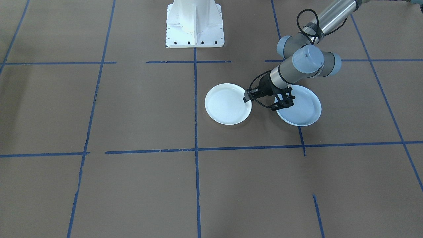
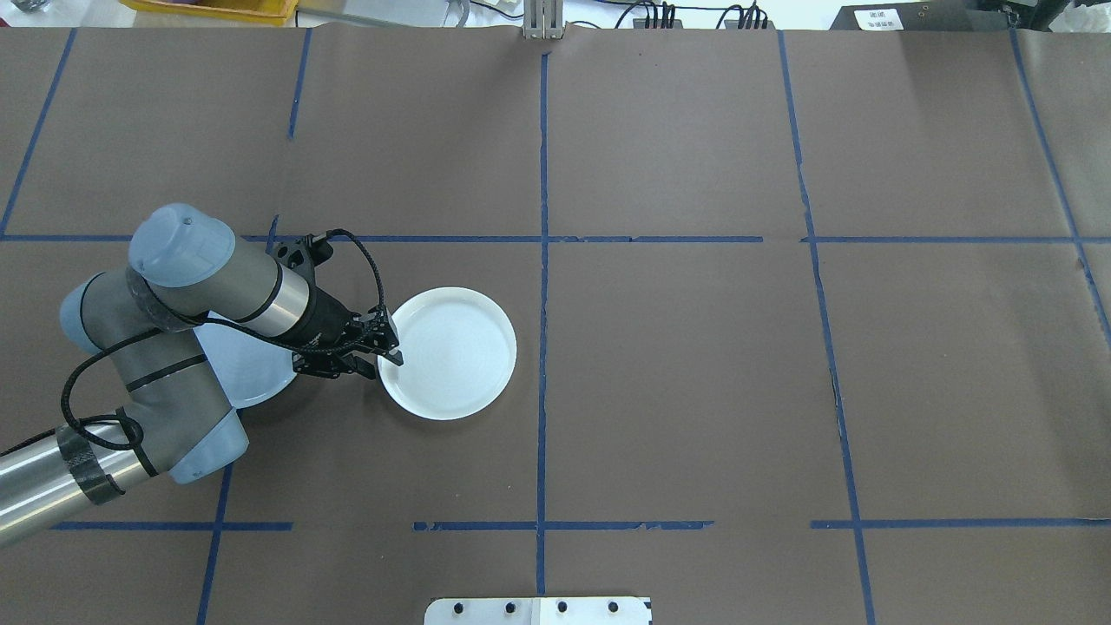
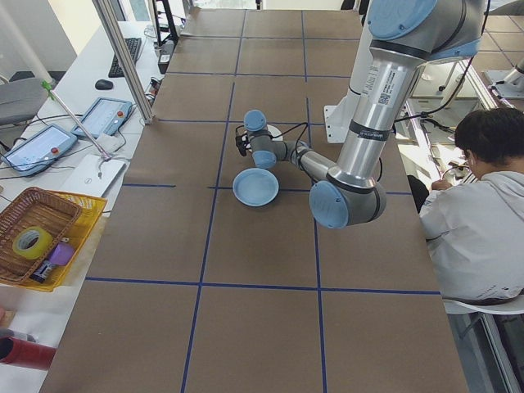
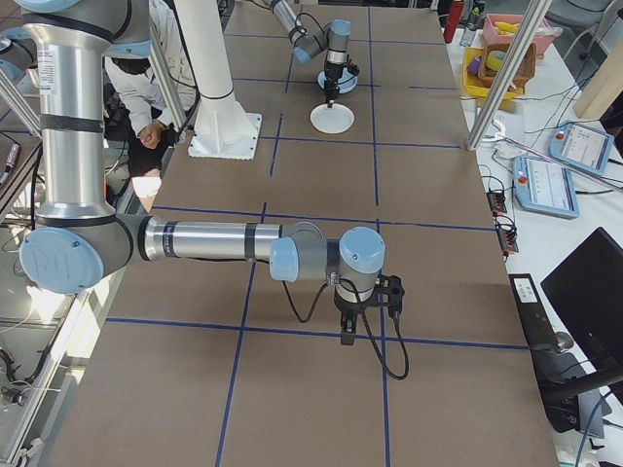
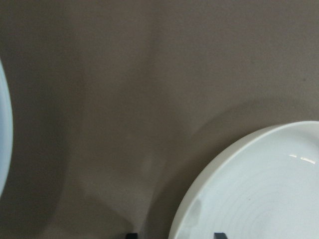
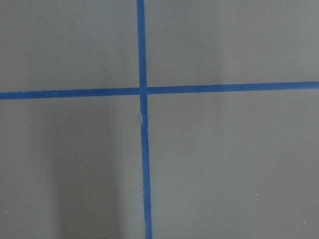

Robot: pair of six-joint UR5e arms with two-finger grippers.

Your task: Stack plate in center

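Plates, white (image 2: 451,353) and blue-grey (image 1: 302,107), bear no readable writing.

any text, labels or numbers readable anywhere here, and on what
None can be read.
Label on the left arm's upright tube: a code square and print, too small.
White label on a black box beyond the table: blurred.
The white plate and blue-grey plate carry no marks.

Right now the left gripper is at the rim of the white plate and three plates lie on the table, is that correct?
Not quite: only two plates lie there, the white plate and a pale blue-grey plate, as the exterior front-facing view shows. The left gripper is at the white plate's rim.
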